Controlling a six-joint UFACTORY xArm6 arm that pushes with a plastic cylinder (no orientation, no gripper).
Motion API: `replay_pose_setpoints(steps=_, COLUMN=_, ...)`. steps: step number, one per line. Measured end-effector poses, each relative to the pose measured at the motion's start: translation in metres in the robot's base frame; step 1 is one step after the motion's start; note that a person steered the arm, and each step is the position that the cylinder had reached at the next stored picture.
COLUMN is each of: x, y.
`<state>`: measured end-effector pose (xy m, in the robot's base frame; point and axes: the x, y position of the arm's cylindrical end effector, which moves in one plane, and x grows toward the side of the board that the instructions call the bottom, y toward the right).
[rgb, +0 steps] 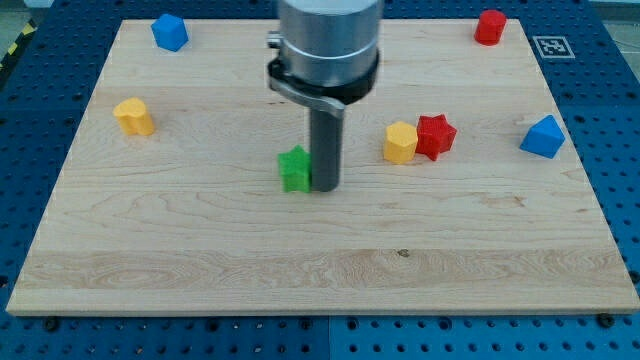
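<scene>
My tip rests on the wooden board near its middle, touching or almost touching the right side of a small green block. Off to the view's right a yellow block and a red star-shaped block sit pressed together. A blue block lies farther right, near the board's edge.
A blue block sits at the top left, a yellow block at the left, a red block at the top right. A black-and-white marker tag lies beyond the board's top right corner.
</scene>
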<state>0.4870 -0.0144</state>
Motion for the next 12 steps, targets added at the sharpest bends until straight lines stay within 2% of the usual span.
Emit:
replay_pose_setpoints(steps=1, x=0.0, y=-0.021)
replay_pose_setpoints(steps=3, x=-0.037, y=-0.031)
replay_pose_setpoints(steps=5, x=-0.039, y=-0.076)
replay_pose_setpoints(steps=6, x=-0.066, y=-0.076)
replay_pose_setpoints(steps=7, x=-0.07, y=-0.076)
replay_pose_setpoints(steps=9, x=-0.071, y=-0.081)
replay_pose_setpoints(steps=12, x=-0.027, y=-0.101)
